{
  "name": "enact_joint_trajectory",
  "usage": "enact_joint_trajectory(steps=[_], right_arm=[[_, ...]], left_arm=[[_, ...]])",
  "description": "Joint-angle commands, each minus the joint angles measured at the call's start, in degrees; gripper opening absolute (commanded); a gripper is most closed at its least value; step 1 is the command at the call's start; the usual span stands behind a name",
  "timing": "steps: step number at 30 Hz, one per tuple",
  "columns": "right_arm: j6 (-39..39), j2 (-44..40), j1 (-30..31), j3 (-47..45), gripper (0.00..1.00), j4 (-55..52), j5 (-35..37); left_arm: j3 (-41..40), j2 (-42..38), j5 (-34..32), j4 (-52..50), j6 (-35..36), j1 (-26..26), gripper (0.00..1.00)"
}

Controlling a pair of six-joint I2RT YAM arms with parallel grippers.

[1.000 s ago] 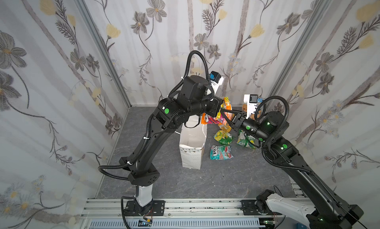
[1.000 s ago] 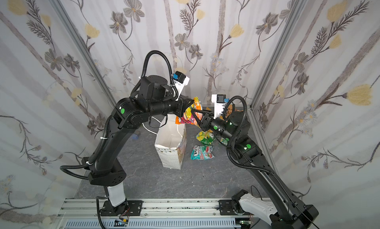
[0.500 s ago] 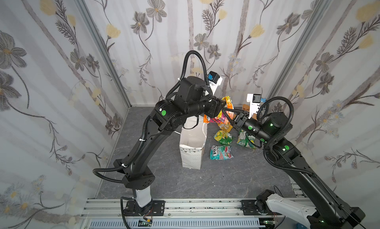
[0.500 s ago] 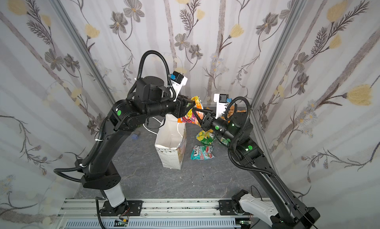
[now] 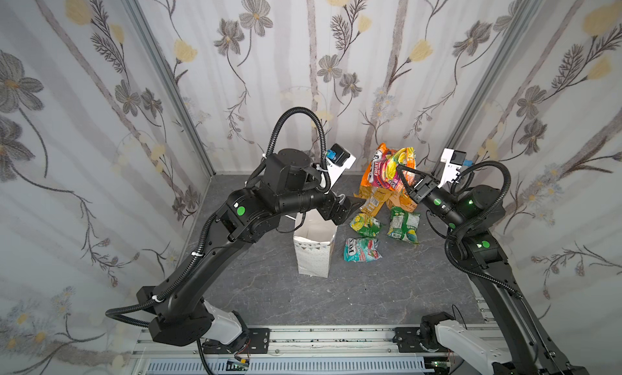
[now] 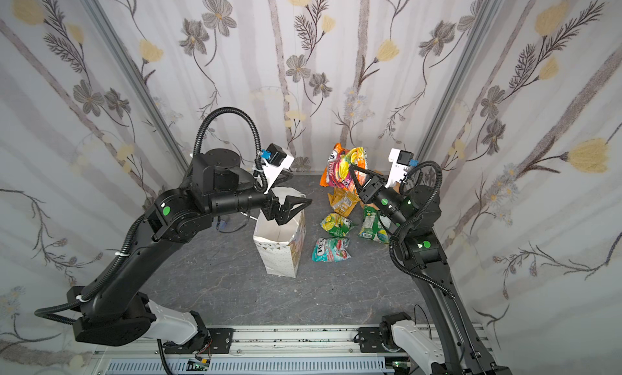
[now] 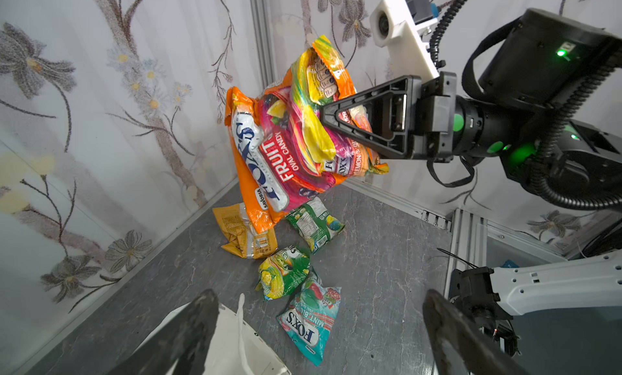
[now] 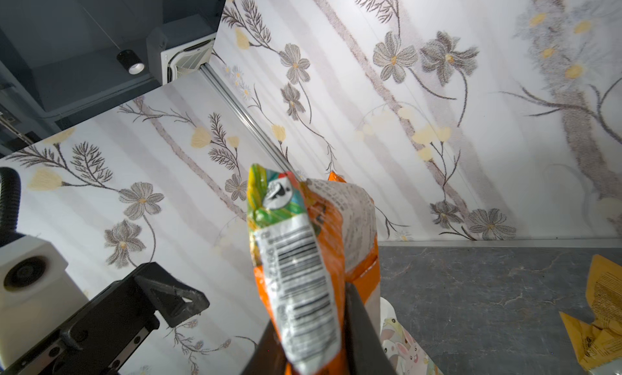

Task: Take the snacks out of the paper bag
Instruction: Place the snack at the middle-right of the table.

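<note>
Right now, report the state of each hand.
Left hand: open, holding nothing.
Right hand: closed on the orange FOX'S packet, held in the air.

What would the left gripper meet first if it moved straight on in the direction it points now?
Probably the orange FOX'S packet that hangs from the right gripper. The open left gripper points toward its lower part. Depth is unclear in the top views, so it might instead pass just under it.
</note>
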Motion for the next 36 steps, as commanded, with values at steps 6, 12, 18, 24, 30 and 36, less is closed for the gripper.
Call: enact_joint_trajectory(steps=[6,12,18,24,30,36], right_arm=[[6.8,-5.3,-13.5,-12.8,0.0,3.6,-8.5],[9.1,-10.1,-23.2,-27.3,0.0,3.0,-12.2],[9.2,-13.2,-27.5,-38.8,0.0,2.9,-10.5],[8.6,-11.9,-28.0,-46.5,0.0,6.4,-7.2],[7.2,-6.2,-27.9,-49.3,0.0,11.0,-8.3],[6.5,0.2,-27.5,-49.3,0.06,14.6,-12.2]], left_arm=[[-11.2,-6.6,4.6,3.1,4.8,0.0,1.0],[-15.3,-8.2,6.1,3.9,5.7,-0.1,1.0],[-15.3,-7.3,6.6,4.2,6.6,0.0,1.0],[-15.1,-6.5,6.7,4.2,6.8,-0.1,1.0],[-15.4,-6.4,6.5,4.6,6.8,-0.2,1.0],[-15.3,-5.9,6.4,4.8,6.8,-0.2,1.0]])
